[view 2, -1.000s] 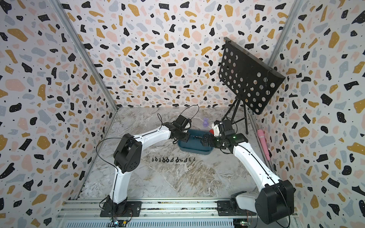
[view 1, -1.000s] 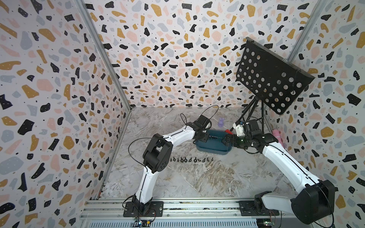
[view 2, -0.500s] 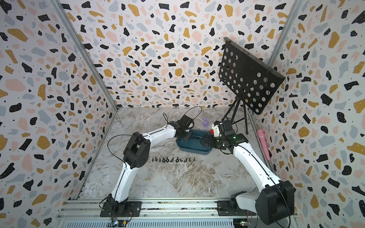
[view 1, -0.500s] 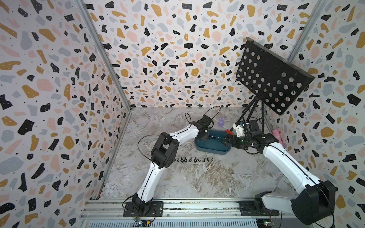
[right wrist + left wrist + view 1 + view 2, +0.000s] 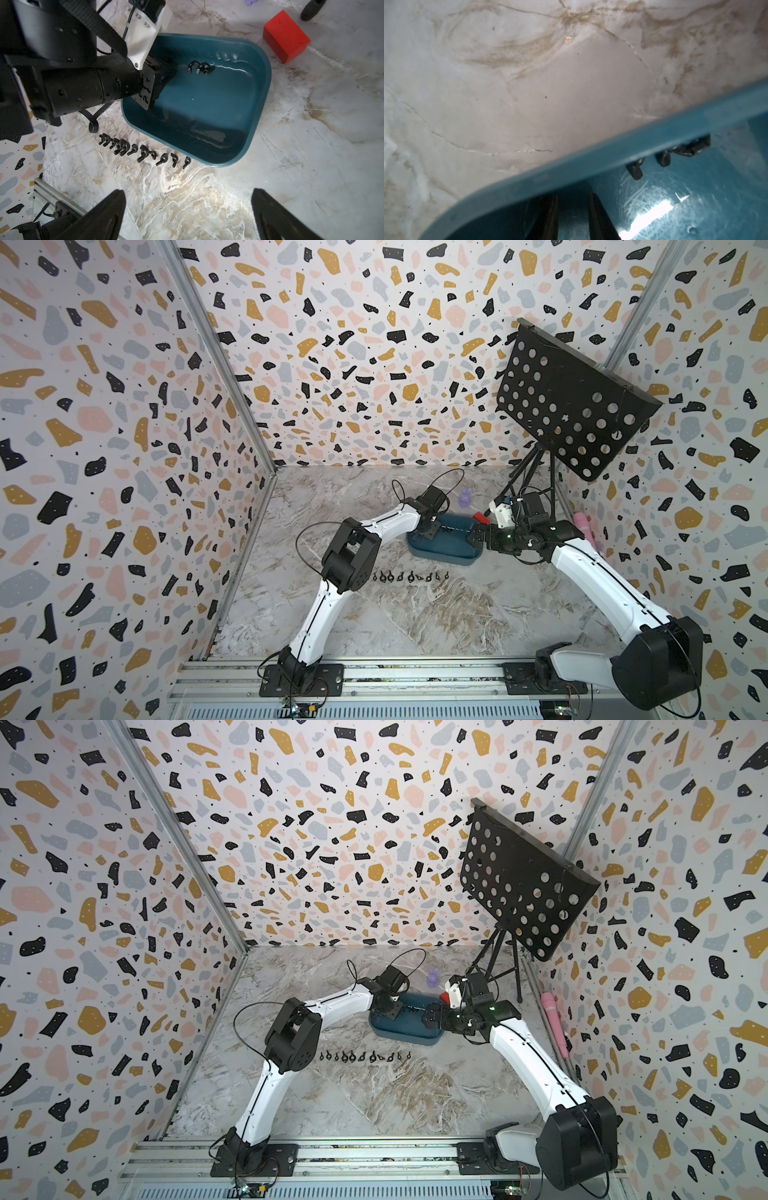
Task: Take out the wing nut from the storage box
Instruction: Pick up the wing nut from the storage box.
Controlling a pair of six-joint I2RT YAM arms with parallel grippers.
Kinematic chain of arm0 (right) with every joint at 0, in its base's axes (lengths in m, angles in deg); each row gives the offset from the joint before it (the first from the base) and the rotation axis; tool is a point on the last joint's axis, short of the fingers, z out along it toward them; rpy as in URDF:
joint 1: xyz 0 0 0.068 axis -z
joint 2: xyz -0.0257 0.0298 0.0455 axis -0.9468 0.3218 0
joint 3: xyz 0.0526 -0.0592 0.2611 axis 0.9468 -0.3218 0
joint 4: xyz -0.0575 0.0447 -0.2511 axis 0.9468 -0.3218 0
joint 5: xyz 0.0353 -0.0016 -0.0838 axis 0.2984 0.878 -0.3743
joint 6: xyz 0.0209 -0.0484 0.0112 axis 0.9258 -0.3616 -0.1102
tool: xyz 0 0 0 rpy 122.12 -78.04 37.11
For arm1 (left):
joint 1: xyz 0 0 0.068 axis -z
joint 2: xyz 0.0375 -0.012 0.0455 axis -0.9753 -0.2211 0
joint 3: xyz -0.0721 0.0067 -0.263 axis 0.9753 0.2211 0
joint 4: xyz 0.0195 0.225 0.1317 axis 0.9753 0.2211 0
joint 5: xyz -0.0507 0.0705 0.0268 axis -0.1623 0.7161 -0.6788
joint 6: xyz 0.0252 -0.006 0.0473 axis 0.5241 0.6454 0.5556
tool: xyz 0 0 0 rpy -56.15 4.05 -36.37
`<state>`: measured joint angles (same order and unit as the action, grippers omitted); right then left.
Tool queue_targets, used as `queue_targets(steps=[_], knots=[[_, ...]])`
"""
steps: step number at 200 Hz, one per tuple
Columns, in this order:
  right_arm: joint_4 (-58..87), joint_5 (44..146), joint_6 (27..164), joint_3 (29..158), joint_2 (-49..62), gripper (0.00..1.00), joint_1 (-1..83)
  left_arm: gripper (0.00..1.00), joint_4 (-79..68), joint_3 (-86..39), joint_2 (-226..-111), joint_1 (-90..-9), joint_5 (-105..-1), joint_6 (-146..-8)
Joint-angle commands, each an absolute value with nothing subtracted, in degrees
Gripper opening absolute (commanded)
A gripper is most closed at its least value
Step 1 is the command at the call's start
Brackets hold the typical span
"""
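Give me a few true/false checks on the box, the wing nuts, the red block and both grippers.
1. Wing nuts lie in the storage box. True.
2. The red block sits inside the box. False: the red block stands on the table beside it.
3. The right gripper is open and empty. True.
4. No wing nuts lie on the table. False: a row of wing nuts lies beside the box.
5. The left gripper reaches into the box. True.
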<state>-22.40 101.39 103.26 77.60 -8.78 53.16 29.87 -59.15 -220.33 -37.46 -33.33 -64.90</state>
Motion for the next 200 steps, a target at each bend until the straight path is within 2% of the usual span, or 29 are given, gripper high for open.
queue_targets(steps=[1, 61, 98, 130, 200], knots=[[-23.8, 101.5, 102.6, 78.0, -9.0, 1.0, 53.4, 0.29, 30.7, -60.6, -221.0, -37.6, -34.0, -64.7], [-23.7, 101.5, 102.7, 77.9, -8.8, 1.0, 53.5, 0.27, 30.7, -59.4, -216.5, -37.5, -36.3, -66.7], [-23.4, 101.7, 102.8, 77.5, -8.9, 1.0, 53.5, 0.27, 30.6, -58.8, -213.3, -37.5, -30.8, -68.1], [-23.2, 101.9, 103.0, 77.3, -8.9, 1.0, 53.5, 0.27, 30.8, -59.8, -214.9, -37.4, -28.1, -66.6], [-23.2, 102.2, 102.9, 77.4, -8.5, 1.0, 53.5, 0.27, 30.7, -60.7, -218.5, -37.4, -29.1, -65.4]])
